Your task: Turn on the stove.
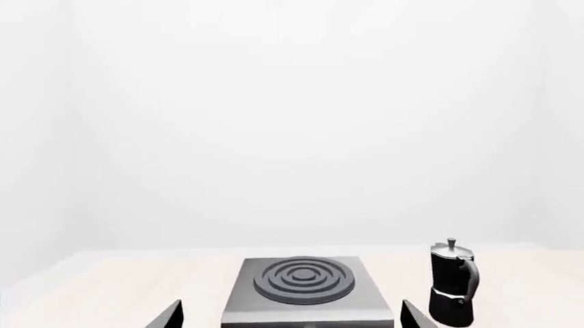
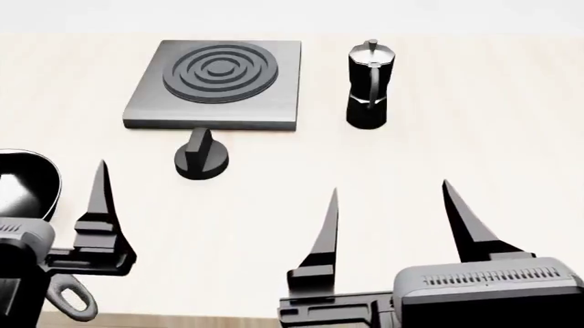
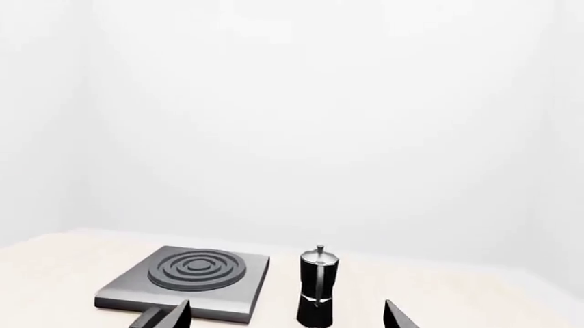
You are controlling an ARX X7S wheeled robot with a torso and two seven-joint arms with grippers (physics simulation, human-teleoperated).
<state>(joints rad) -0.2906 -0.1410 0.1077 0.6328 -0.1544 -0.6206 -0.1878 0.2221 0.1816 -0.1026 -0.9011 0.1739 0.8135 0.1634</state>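
The stove [image 2: 219,82] is a flat grey slab with a ringed burner, lying at the far middle of the table. Its small black finned knob [image 2: 201,158] stands just in front of the slab's near edge. Both arms hang well short of it, on the near side of the table. My left gripper [image 1: 290,318] is open with nothing between its tips, and the stove [image 1: 306,283] lies straight ahead of it. One of its fingers [image 2: 98,205] shows left of the knob. My right gripper [image 2: 392,205] is open and empty, nearer and to the right of the knob.
A black moka pot [image 2: 370,85] stands upright just right of the stove. A black frying pan [image 2: 23,188] lies at the left edge beside my left gripper, with its handle loop [image 2: 68,301] towards the table's near edge. The table's far edge runs just behind the stove.
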